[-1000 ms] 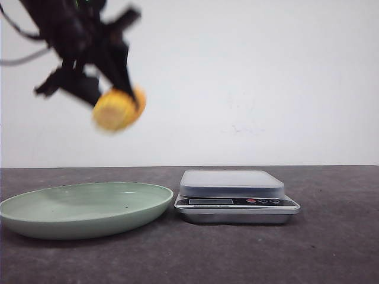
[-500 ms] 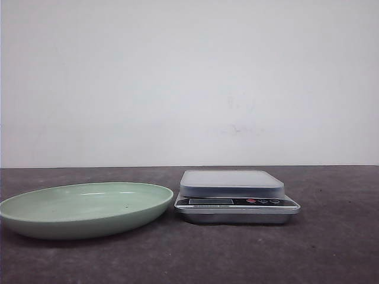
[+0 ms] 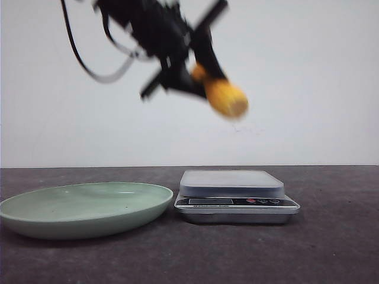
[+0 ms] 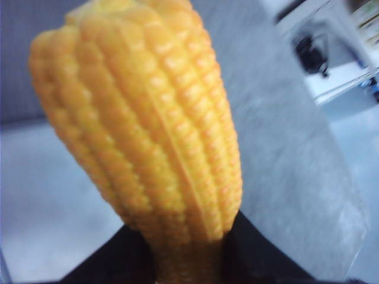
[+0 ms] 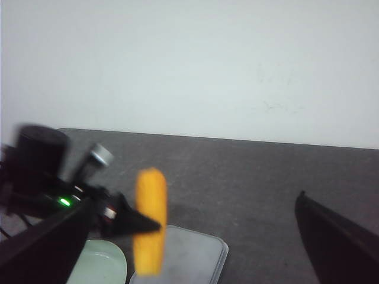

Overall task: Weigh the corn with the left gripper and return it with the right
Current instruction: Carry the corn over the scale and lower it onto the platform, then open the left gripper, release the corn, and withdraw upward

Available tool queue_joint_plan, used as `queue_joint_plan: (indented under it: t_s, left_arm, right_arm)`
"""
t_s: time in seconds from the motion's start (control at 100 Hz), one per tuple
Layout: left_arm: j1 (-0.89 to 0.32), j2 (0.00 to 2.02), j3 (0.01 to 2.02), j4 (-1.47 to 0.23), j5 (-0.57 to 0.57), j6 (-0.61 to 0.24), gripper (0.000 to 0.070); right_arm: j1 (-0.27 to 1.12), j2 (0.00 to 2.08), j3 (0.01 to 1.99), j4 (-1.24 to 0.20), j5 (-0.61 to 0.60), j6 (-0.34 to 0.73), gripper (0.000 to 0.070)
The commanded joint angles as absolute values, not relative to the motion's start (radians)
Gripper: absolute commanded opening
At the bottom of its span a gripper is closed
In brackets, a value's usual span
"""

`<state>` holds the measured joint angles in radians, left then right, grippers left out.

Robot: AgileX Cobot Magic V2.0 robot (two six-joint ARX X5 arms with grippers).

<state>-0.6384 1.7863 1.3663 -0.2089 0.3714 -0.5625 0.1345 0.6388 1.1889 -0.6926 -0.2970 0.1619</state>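
Note:
My left gripper (image 3: 204, 74) is shut on the corn (image 3: 226, 98), a yellow-orange ribbed cob, and holds it high in the air, above the silver kitchen scale (image 3: 232, 195) and well clear of it. In the left wrist view the corn (image 4: 142, 118) fills the frame, with its base clamped between the black fingers (image 4: 260, 260). In the right wrist view the corn (image 5: 150, 219) hangs in front of the left edge of the scale (image 5: 189, 260), held by the left gripper (image 5: 139, 223). My right gripper (image 5: 195, 204) is open and empty, away from the corn.
A pale green plate (image 3: 83, 220) lies on the dark table left of the scale, nearly touching it; it also shows in the right wrist view (image 5: 103, 265). A white wall stands behind the table.
The left gripper with the corn was above the plate at the upper left, left the front view, and is now further right, above the scale.

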Motion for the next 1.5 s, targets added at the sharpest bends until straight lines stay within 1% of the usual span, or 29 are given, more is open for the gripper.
queue_joint_plan:
  t_s: [0.0,0.17,0.28,0.31,0.36,0.49,0.51,0.54,0.64,0.71,0.77,0.93,0.97,1.0,1.05,1.09,1.12,1.22,1.33,1.49]
  left_arm:
    - [-0.648,1.834,1.383,-0.206,0.391,-0.626,0.0002]
    - [-0.654,1.910,1.383,-0.254,0.386,-0.641,0.0003]
    - [-0.655,1.922,1.383,-0.272,0.347,-0.641,0.0004]
    - [-0.655,1.923,1.383,-0.274,0.334,-0.641,0.0010]
    - [-0.654,1.923,1.383,-0.276,0.327,-0.641,0.0041]
    - [-0.654,1.923,1.383,-0.277,0.317,-0.641,0.0045]
    - [-0.654,1.923,1.383,-0.277,0.318,-0.642,0.0056]
    - [-0.654,1.923,1.383,-0.278,0.318,-0.645,0.0092]
    - [-0.654,1.923,1.383,-0.294,0.317,-0.656,0.0283]
    - [-0.654,1.923,1.383,-0.319,0.317,-0.656,0.0364]
    - [-0.654,1.923,1.383,-0.341,0.317,-0.656,0.0407]
    - [-0.652,1.923,1.383,-0.376,0.318,-0.656,0.0417]
    - [-0.652,1.923,1.383,-0.374,0.319,-0.656,0.0474]
    - [-0.652,1.923,1.383,-0.373,0.319,-0.656,0.0537]
    - [-0.652,1.923,1.383,-0.371,0.319,-0.656,0.0607]
    - [-0.653,1.923,1.383,-0.370,0.321,-0.656,0.0648]
    - [-0.653,1.923,1.383,-0.370,0.322,-0.656,0.0657]
    - [-0.653,1.923,1.383,-0.368,0.322,-0.656,0.0659]
    - [-0.649,1.921,1.386,-0.369,0.322,-0.651,0.0700]
    - [-0.625,1.903,1.400,-0.374,0.311,-0.630,0.0700]
  right_arm:
    - [0.136,0.643,1.203,-0.689,-0.310,0.176,0.0700]
    - [0.136,0.643,1.203,-0.690,-0.318,0.185,0.0700]
    - [0.136,0.643,1.203,-0.702,-0.318,0.191,0.0700]
    - [0.136,0.643,1.203,-0.706,-0.318,0.194,0.0700]
    - [0.136,0.643,1.203,-0.713,-0.318,0.197,0.0700]
    - [0.136,0.643,1.203,-0.720,-0.318,0.199,0.0700]
    - [0.136,0.643,1.203,-0.720,-0.318,0.200,0.0700]
    - [0.136,0.643,1.203,-0.720,-0.318,0.201,0.0700]
    - [0.136,0.643,1.203,-0.720,-0.318,0.203,0.0700]
    - [0.136,0.643,1.203,-0.720,-0.318,0.203,0.0700]
    - [0.136,0.643,1.203,-0.720,-0.318,0.203,0.0700]
    - [0.136,0.643,1.203,-0.722,-0.318,0.203,0.0700]
    - [0.136,0.643,1.203,-0.723,-0.318,0.203,0.0700]
    - [0.136,0.643,1.203,-0.727,-0.318,0.203,0.0700]
    - [0.136,0.643,1.203,-0.732,-0.318,0.202,0.0700]
    - [0.136,0.643,1.203,-0.736,-0.318,0.202,0.0700]
    - [0.136,0.643,1.203,-0.739,-0.318,0.202,0.0700]
    - [0.136,0.643,1.203,-0.748,-0.318,0.202,0.0700]
    - [0.136,0.643,1.203,-0.755,-0.318,0.202,0.0700]
    - [0.136,0.643,1.203,-0.760,-0.316,0.198,0.0700]
